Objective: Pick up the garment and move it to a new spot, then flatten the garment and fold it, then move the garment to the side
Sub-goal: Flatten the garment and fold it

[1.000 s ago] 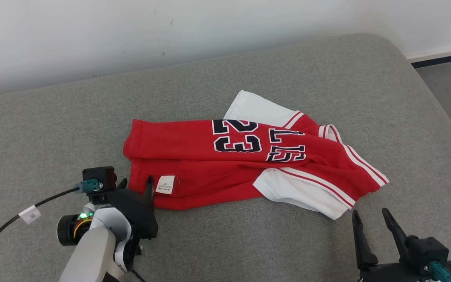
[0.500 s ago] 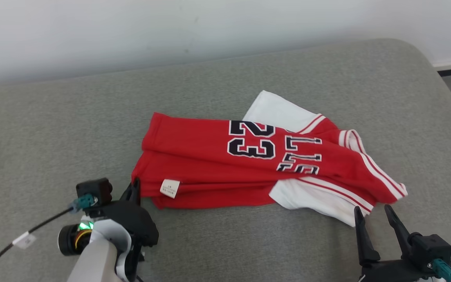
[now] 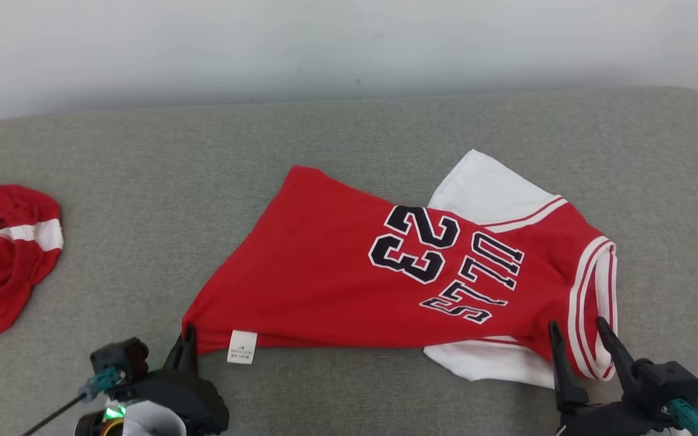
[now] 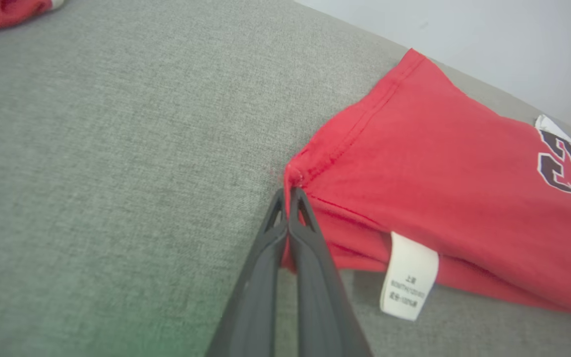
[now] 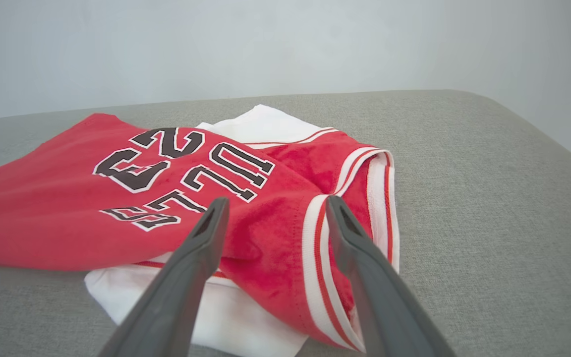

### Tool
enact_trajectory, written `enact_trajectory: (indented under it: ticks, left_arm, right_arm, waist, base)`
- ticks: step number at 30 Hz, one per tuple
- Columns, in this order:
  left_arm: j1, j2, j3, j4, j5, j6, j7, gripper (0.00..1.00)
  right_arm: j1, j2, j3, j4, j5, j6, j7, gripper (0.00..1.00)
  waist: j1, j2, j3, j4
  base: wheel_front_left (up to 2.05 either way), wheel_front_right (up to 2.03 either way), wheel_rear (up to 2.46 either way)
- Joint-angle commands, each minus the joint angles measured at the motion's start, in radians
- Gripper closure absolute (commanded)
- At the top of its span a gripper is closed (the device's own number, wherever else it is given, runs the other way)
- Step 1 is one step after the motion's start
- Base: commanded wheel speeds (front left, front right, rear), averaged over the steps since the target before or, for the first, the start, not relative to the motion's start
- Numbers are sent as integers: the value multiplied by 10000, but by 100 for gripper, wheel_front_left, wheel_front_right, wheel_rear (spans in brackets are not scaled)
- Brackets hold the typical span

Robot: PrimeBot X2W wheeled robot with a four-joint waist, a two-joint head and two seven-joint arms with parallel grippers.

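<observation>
the right gripper (image 5: 276,201) is holding its two dark fingers (image 5: 186,277) wide apart, with nothing gripped between them. the fingers are pointing at the near end of the garment (image 5: 42,218). the garment, red with a black-and-white number (image 5: 149,158) and lettering, is lying spread on the grey cushion (image 5: 488,223). its red-and-white striped trim (image 5: 315,248) is showing in the gap between the fingers. a white part (image 5: 265,121) is sticking out beyond the red cloth, and more white is lying beneath it on the near side. whether the fingertips are touching the cloth cannot be told. a pale wall (image 5: 265,44) is standing behind the cushion.
</observation>
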Motion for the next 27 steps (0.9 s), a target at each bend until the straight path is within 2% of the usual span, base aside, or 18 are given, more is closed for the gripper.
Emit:
enact_trajectory:
  ticks: [1,5,6,7,8,9,10,16,20,27]
  left_arm:
    - [343,62,104,-183,-49,140,-99,100]
    - [786,21,119,-509,-188,170,-210,100]
    - [865,8,88,-613,-224,100,-279,93]
    - [936,-6,55,-687,-236,52,-369,35]
    - [936,-6,55,-687,-236,52,-369,35]
    - [1022,-13,15,-780,-203,-7,-493,11]
    - [1112,-15,-19,-867,-163,-31,-653,0]
    - [1601,88,-246,-1509,214,-307,-1629,0]
    - [2049,228,-274,-2196,769,-465,-1898,0]
    - [3017,99,579,-4248,2133,-527,-1914,0]
  right_arm:
    - [98,7,-9,-41,-55,-19,6,0]
    - [62,7,30,-62,-33,-19,51,0]
    - [54,7,43,-65,-20,-19,55,0]
    - [52,7,48,-61,1,-19,57,0]
    - [52,7,48,-61,1,-19,57,0]
    - [54,7,58,-63,17,-19,58,0]
    - [61,7,61,-60,32,-19,58,0]
    - [130,5,-23,-79,32,-19,86,0]
    - [228,7,-118,-101,12,-19,104,0]
    - [372,5,-268,-165,35,-19,188,0]
  waist:
    - [0,-1,-57,149]
    - [0,-1,-88,214]
    - [0,-1,-91,225]
    - [0,-1,-98,234]
    - [0,-1,-98,234]
    - [0,-1,-106,239]
    - [0,-1,-118,240]
    - [0,-1,-281,215]
    - [0,-1,-418,223]
    - [0,-1,-687,326]
  base:
    - [0,0,0]
    - [0,0,0]
    - [0,0,0]
    - [0,0,0]
    - [0,0,0]
    - [0,0,0]
    - [0,0,0]
    - [0,0,0]
    - [0,0,0]
    - [0,0,0]
